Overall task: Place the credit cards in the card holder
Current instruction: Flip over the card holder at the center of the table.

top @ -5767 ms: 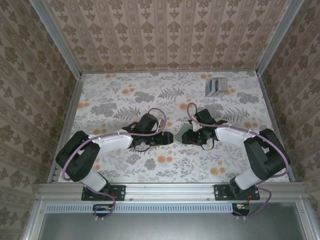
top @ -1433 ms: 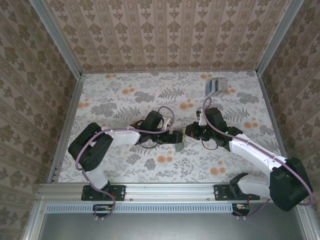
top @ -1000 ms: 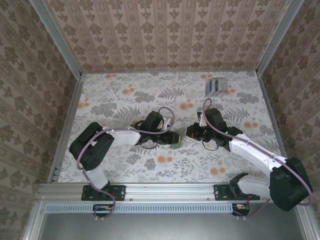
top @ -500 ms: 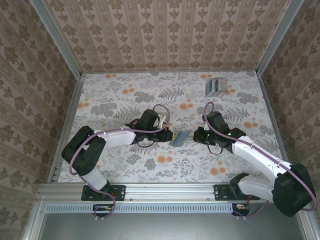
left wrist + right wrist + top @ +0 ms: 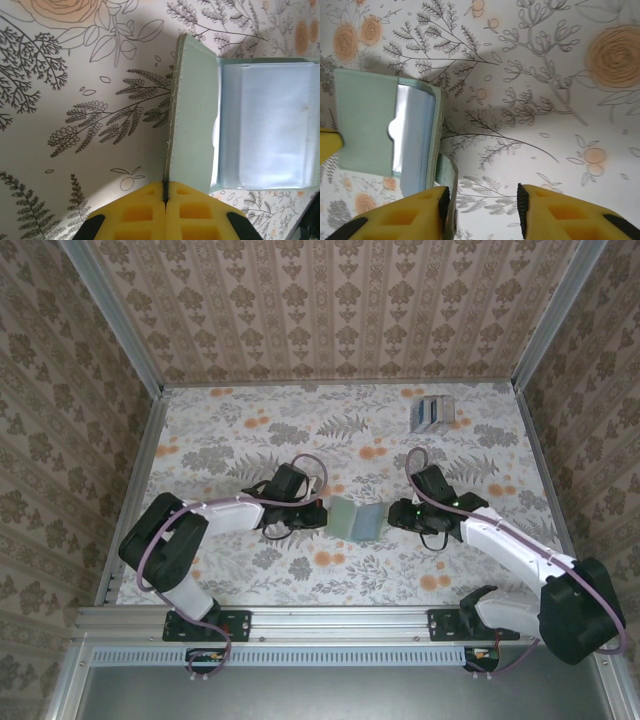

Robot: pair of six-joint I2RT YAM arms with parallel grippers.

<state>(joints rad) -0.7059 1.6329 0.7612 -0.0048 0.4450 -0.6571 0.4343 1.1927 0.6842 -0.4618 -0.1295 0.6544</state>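
The card holder (image 5: 357, 519) is a mint-green stitched folding wallet with clear plastic pockets (image 5: 270, 130), spread open on the floral cloth between the two arms. My left gripper (image 5: 322, 512) is shut on the edge of its left flap (image 5: 192, 115); the yellow fingers (image 5: 165, 192) pinch the thin edge. My right gripper (image 5: 482, 200) stands open just right of the holder (image 5: 365, 120), with a curled green tab (image 5: 447, 175) against its left finger. A small silvery rack (image 5: 432, 413) with dark and blue stripes stands at the back right; I cannot tell whether those stripes are the credit cards.
Patterned walls with metal rails close in the table on three sides. The floral cloth (image 5: 250, 430) lies flat behind and to the left of the arms. The right arm's long forearm (image 5: 510, 545) stretches across the near right.
The right gripper has opened and let go of the holder's right side. The holder has unfolded and spread wide, with the left gripper drawing its flap leftward.
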